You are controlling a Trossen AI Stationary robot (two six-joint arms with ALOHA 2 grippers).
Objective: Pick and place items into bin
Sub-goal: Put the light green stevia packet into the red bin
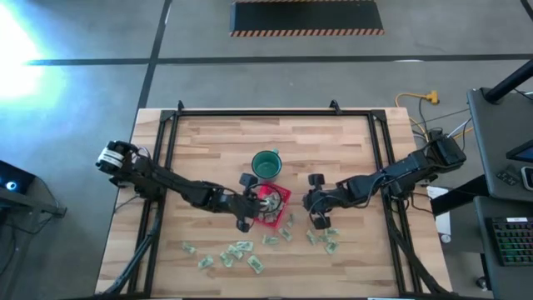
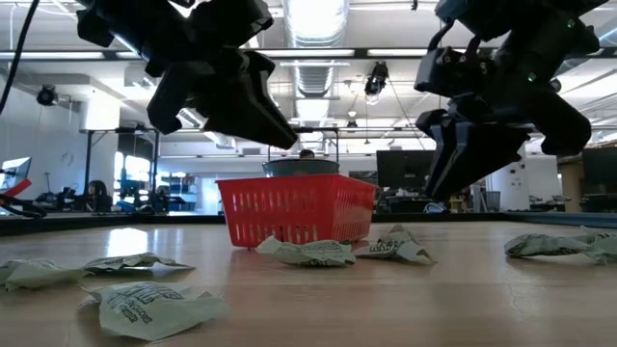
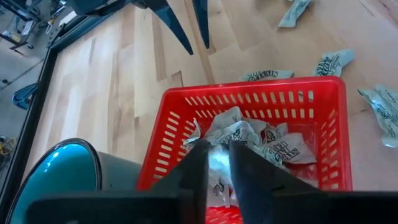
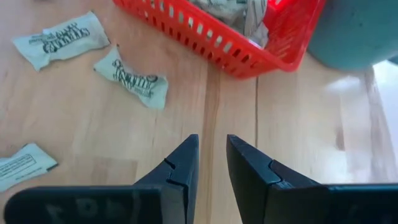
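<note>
High view, centre frame: left gripper (image 1: pixel 260 202) over the red bin (image 1: pixel 281 197), fingers parted around a wrapped item (image 3: pixel 217 163); right gripper (image 1: pixel 316 212) slightly parted, empty.

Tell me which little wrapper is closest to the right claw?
The wrapped piece lying just in front of the right claw. The other loose pieces lie farther toward the table's front edge, and some are already in the red bin.

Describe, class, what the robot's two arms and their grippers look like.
Both arms are dark, slim and jointed. The left arm ends in a pale cylindrical base; the right arm has a boxy dark base. The left gripper and right gripper each have two black, tapering, wedge-shaped fingers.
</note>
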